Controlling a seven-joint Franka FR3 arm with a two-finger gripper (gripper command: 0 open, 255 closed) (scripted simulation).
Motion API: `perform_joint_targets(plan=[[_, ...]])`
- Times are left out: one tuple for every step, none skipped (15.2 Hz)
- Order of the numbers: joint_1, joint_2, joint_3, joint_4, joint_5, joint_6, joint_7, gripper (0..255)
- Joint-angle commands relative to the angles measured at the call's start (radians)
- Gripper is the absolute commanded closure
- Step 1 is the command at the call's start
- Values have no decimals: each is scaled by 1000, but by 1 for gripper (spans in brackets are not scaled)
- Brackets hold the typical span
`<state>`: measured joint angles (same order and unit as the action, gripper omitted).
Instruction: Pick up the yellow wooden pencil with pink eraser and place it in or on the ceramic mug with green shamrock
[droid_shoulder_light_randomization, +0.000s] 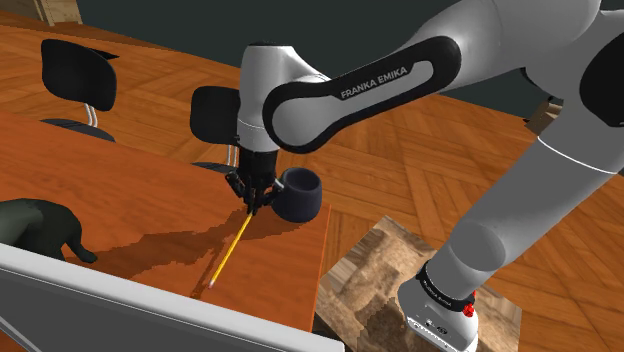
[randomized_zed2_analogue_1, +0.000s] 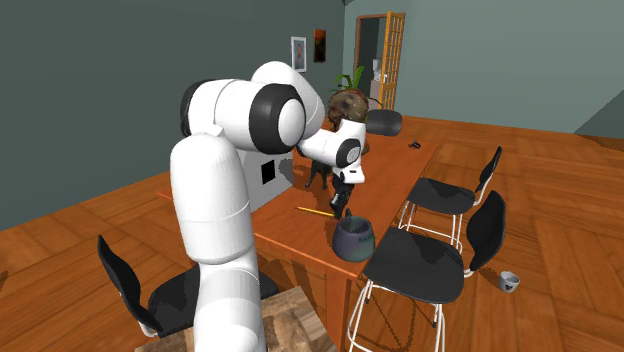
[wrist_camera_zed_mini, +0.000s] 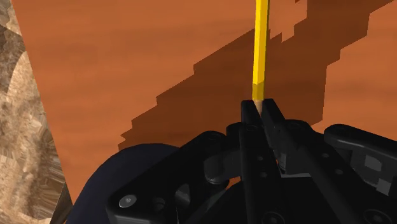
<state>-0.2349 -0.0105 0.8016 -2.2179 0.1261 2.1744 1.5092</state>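
The pencil (droid_shoulder_light_randomization: 228, 252) is clamped at one end by the gripper (droid_shoulder_light_randomization: 254, 207), slanting down to the table (droid_shoulder_light_randomization: 120, 200) just beside the dark mug (droid_shoulder_light_randomization: 300, 195), an end-grip judged suited to dropping it in.

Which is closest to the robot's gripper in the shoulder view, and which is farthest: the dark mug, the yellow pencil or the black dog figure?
Starting from the gripper:
1. yellow pencil: one end is clasped between the fingers, the rest slants down to the table.
2. dark mug: just beside the gripper, on the shoulder view's right.
3. black dog figure: far along the table, at the shoulder view's left.
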Motion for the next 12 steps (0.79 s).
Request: perform_joint_targets(plan=[[-2, -22, -2, 14, 17, -32, -11, 255], [-2, -31, -4, 22, 23, -46, -15, 255], [-3, -40, -5, 29, 29, -60, -18, 255], [-3, -48, -7, 37, 34, -74, -22, 255], [-3, -56, -9, 44, 39, -88, -25, 255], [-4, -64, -10, 52, 44, -102, -28, 255], [-4, -71, -12, 61, 48, -116, -30, 255], [-4, -78, -14, 69, 52, -130, -33, 255], [-4, -85, -16, 78, 56, -144, -35, 255], [-4, -91, -18, 86, 60, -158, -37, 255], [-5, -97, -20, 95, 63, -171, -39, 255], [-5, -103, -22, 105, 66, -185, -40, 255]])
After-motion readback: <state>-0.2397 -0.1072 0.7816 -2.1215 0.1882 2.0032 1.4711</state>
